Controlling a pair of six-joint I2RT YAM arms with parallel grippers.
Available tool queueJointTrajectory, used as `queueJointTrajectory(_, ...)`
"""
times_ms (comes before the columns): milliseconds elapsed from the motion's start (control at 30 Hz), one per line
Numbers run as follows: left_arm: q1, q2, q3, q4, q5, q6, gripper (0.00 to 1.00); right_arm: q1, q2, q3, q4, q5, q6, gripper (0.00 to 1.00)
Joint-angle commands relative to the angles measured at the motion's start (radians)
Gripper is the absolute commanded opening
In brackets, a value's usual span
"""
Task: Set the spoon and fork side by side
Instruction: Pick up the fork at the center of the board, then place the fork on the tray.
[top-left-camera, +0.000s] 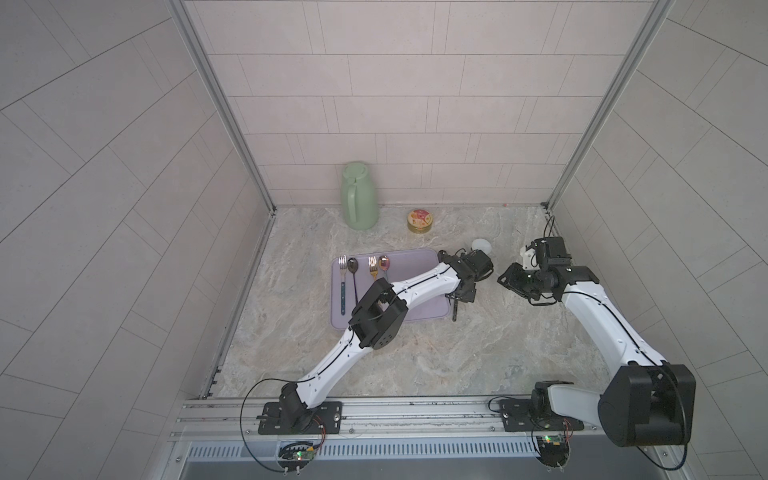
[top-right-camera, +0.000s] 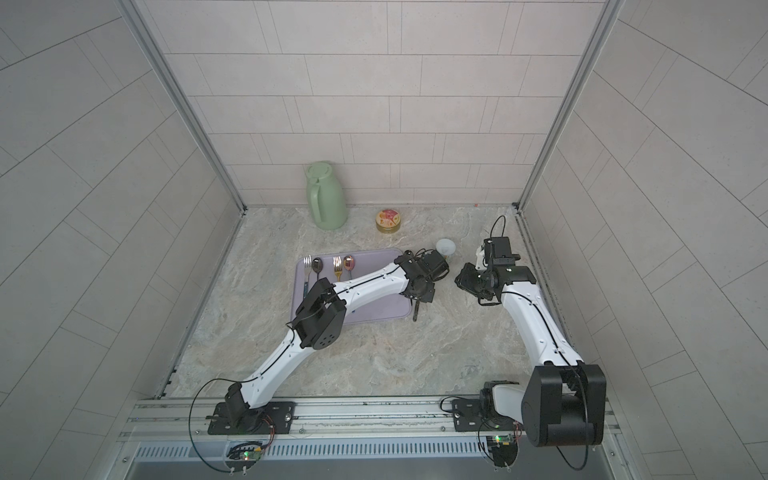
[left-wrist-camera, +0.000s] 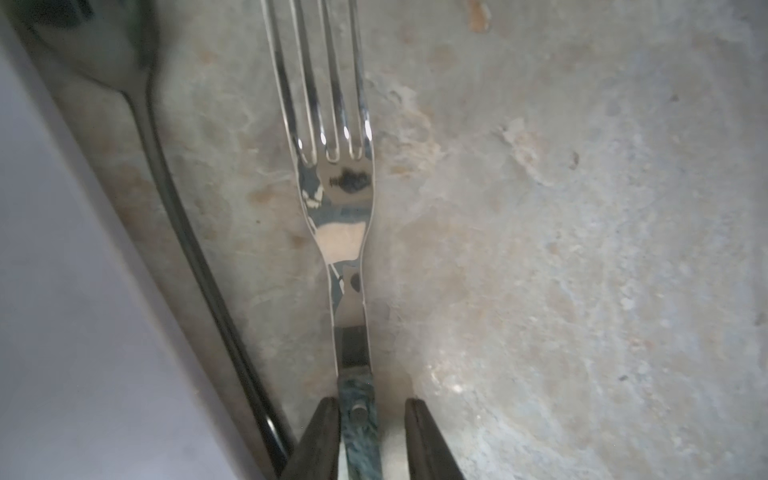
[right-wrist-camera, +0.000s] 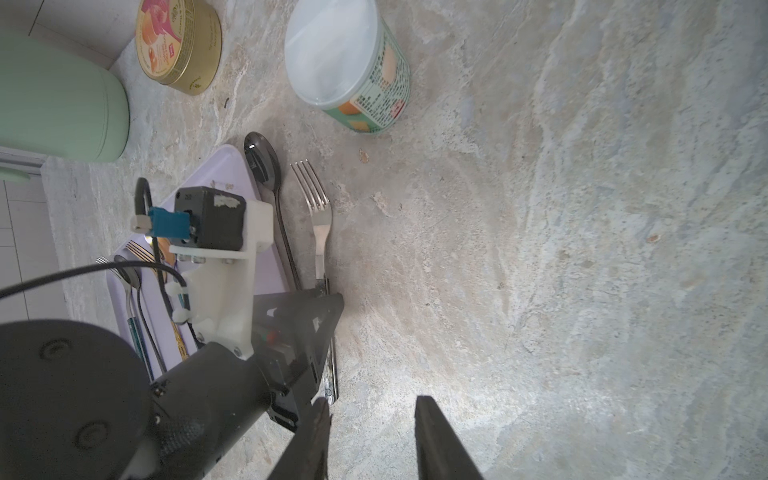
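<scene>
Left tool (left-wrist-camera: 372, 403) sits low over the fork (left-wrist-camera: 338, 199), jaws astride its handle but not clamped. One finger (left-wrist-camera: 320, 432) touches the handle and the other stands clear of it. The fork lies flat on the tabletop (top-left-camera: 457, 353), just off the tray's right edge, with its tines toward the far edge. The spoon (right-wrist-camera: 262, 162) lies between it and the tray (left-wrist-camera: 62, 291), roughly alongside, bowl by the tray's far-right corner.

Watch the uneven straddle first. If you close from here, the touching finger will likely shove the fork sideways before the other arrives. A thin, polished handle lying flat on stone can skate or twist out instead of seating. If you pinch only an edge, expect the tines to droop or swing on the lift.

Next, the spoon's handle runs just beside that touching finger. Any sideways drift of the tool could knock the spoon, ride it up the tray's rim, or trap it in the grip with the fork.

Your right tool (right-wrist-camera: 372, 400) hangs empty, jaws apart, near the left wrist. Moving either arm without minding the other risks a knock. The left forearm also crosses the tray, so a low swing could sweep the other cutlery (top-left-camera: 372, 266) near its far-left corner.

Farther off, the can (right-wrist-camera: 374, 95) stands beyond the tines, and a forward push could reach it. The tin (right-wrist-camera: 178, 41) and jug (right-wrist-camera: 54, 104) by the far edge look out of harm's way.
</scene>
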Motion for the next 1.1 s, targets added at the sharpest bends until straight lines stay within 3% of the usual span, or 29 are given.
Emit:
queueJointTrajectory(0,-0.031,0.023,0.019,-0.065,-0.033,0.008,0.26,-0.009,-0.010,-0.002,-0.003,-0.004,-0.012,0.38)
queueJointTrajectory(367,-0.090,-0.056,-0.088,-0.051,0.029,-0.066,0.09,-0.014,-0.096,0.016,-0.048,0.015,0.000,0.39)
queueJointTrajectory(533,-0.092,-0.159,-0.159,-0.022,0.056,-0.064,0.06,-0.017,-0.113,0.023,-0.066,0.014,0.001,0.40)
queueJointTrajectory(633,-0.085,-0.266,-0.197,-0.033,0.017,-0.058,0.06,-0.019,-0.124,0.026,-0.074,0.015,0.000,0.40)
queueJointTrajectory(900,0.032,-0.530,-0.346,-0.034,-0.038,-0.089,0.06,-0.019,-0.134,0.019,-0.062,-0.016,-0.010,0.41)
queueJointTrajectory(1067,0.123,-0.614,-0.446,0.011,-0.054,-0.125,0.06,-0.018,-0.131,0.005,-0.039,-0.036,-0.009,0.42)
